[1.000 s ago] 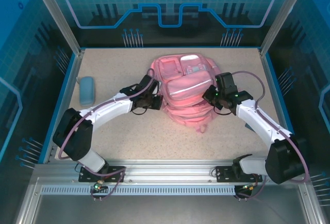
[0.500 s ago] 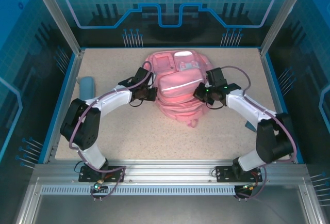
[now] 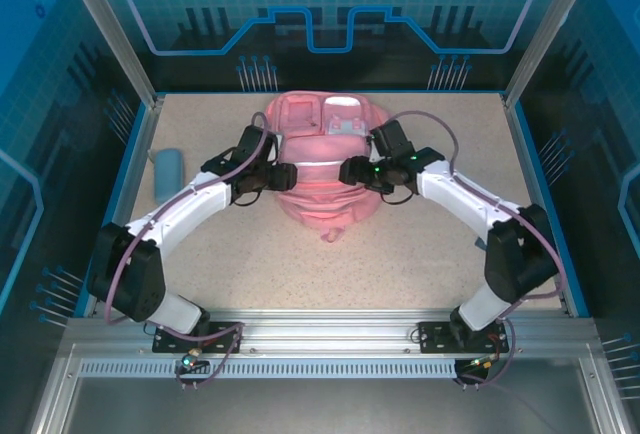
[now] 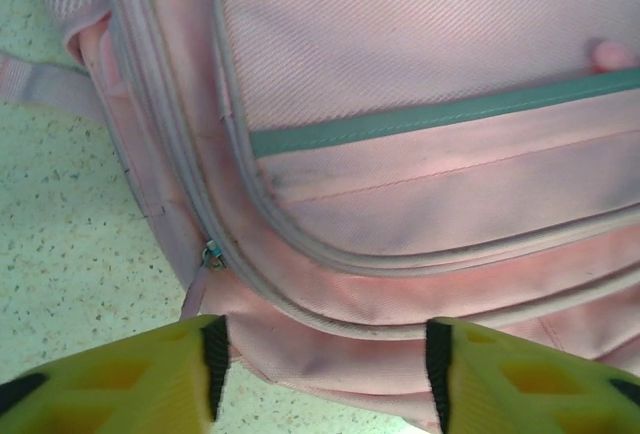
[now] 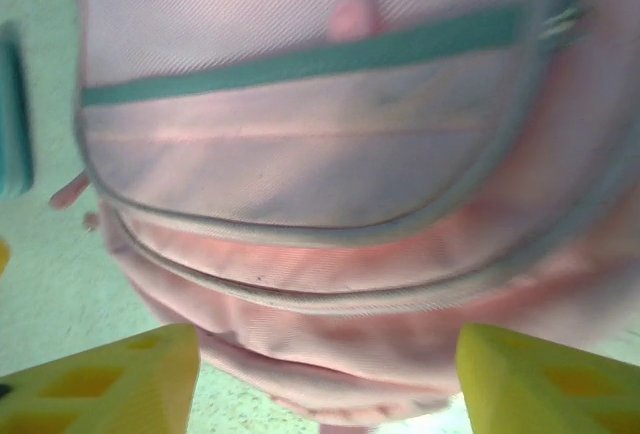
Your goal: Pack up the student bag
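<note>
The student bag (image 3: pixel 318 192), a soft pink backpack, lies at the back middle of the table with its front pocket up. A pale stripe (image 4: pixel 430 119) crosses that pocket, and a zipper pull (image 4: pixel 212 254) hangs at its side. My left gripper (image 3: pixel 286 176) is at the bag's left side and my right gripper (image 3: pixel 348 170) at its right side. In the left wrist view the left gripper (image 4: pixel 325 364) is open, its yellow fingers wide apart over the bag's lower edge (image 4: pixel 420 74). The right gripper (image 5: pixel 328 374) is open too, with the bag (image 5: pixel 300 164) just beyond its fingers.
A small light-blue pencil case (image 3: pixel 167 174) lies by the left wall. The speckled table (image 3: pixel 430 244) is ringed by a blue rim and metal posts. Bare tabletop lies in front of the bag, between the two arms.
Both arms have carried the bag toward the back and a little left. Both grippers were shut at the bag's sides and now stand open, having let go of it.
</note>
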Action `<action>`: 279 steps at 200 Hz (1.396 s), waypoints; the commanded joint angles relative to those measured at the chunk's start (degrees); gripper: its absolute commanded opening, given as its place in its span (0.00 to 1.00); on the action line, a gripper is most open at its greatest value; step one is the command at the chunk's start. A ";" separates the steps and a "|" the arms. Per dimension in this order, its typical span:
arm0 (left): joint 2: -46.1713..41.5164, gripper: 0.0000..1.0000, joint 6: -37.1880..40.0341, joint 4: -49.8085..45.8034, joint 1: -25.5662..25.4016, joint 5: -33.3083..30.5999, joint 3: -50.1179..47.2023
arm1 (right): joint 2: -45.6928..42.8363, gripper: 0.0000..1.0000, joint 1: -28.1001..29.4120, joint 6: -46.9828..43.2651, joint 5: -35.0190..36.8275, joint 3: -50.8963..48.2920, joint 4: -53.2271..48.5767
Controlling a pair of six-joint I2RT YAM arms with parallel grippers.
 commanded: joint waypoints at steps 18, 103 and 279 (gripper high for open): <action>2.32 0.65 5.53 -3.25 -2.79 1.37 6.85 | -10.05 0.85 -8.00 -6.18 20.37 -4.09 -12.72; 2.02 0.90 0.48 -2.03 -2.68 0.20 8.20 | -10.59 0.94 -38.76 -9.96 19.32 -18.99 -10.12; -1.53 0.97 -11.17 -3.61 9.10 -0.17 4.51 | 0.58 0.90 -36.40 -7.81 -0.40 -19.44 -5.65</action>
